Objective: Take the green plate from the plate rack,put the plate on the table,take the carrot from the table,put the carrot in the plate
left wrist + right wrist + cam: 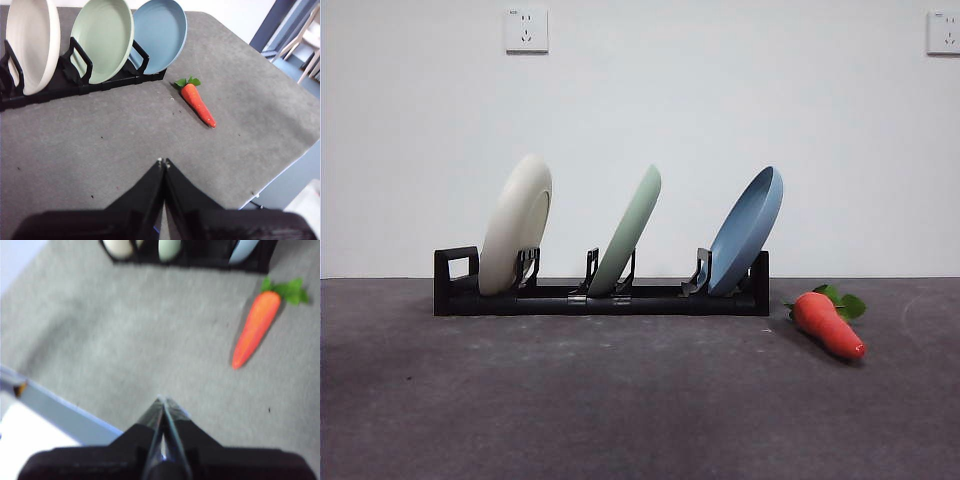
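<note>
Both pincers, the left pincer [162, 162] and the right pincer [163, 401], are hovering with jaws pressed together, holding nothing, well back from the rack [650, 297] across bare worktop [620, 400]. Ahead of them the green plate [630, 228] is leaning in the middle slot, edge up, between the white plate [515, 225] and the blue plate [748, 230], which are leaving open gaps on either side. Neither arm is looking clearly nearer. Beside the rack's blue-plate end, the carrot [828, 322] is lying flat, tip pointing away from the rack.
</note>
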Controlling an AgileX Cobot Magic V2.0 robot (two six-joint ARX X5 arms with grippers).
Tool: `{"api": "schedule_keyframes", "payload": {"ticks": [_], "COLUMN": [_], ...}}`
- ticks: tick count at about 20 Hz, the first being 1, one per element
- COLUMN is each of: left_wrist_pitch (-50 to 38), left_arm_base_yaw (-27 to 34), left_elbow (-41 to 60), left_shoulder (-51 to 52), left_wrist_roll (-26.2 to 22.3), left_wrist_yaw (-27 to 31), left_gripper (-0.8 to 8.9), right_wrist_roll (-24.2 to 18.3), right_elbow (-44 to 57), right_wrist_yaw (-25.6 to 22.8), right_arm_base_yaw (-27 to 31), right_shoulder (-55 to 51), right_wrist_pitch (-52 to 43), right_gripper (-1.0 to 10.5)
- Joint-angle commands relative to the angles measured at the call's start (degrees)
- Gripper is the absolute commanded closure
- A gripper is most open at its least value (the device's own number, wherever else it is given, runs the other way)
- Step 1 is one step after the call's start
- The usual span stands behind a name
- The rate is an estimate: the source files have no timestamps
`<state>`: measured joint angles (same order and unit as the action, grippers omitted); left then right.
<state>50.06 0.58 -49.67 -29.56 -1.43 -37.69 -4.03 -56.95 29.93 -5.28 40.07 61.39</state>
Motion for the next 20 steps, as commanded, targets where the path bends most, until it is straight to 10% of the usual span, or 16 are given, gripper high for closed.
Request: {"api": "schedule_keyframes", "payload": {"ticks": [1, 4, 7, 20], "left_wrist_pitch": [1.55, 2.62, 2.99, -7.43], "left_arm_base_yaw": [0.11, 0.13, 0.13, -6.08], "left_elbow": [-1.51, -1.81, -1.81, -5.49], "left_shoulder": [-0.68, -1.29, -1.9, -14.23], "left_wrist_roll": [-2.89, -2.84, -2.64, 0.66], "left_wrist_yaw": [0.0, 0.11, 0.07, 0.83], "left_gripper": [8.18, 6.81, 2.71, 2.74], "right_wrist_roll": [-2.95, -2.91, -2.86, -1.79], "right_elbow": [-0.76, -0.76, -0.76, -0.76], "right_wrist_yaw": [0.11, 0.04, -0.09, -0.22], "right_arm_base_yaw": [-0.09, -0.09, -0.09, -0.09], "right_shoulder": [1.22, 1.95, 1.95, 4.46], "right_wrist_pitch": [0.87, 0.87, 0.85, 0.81], "right_gripper": [9.6, 9.2, 4.8, 3.5]}}
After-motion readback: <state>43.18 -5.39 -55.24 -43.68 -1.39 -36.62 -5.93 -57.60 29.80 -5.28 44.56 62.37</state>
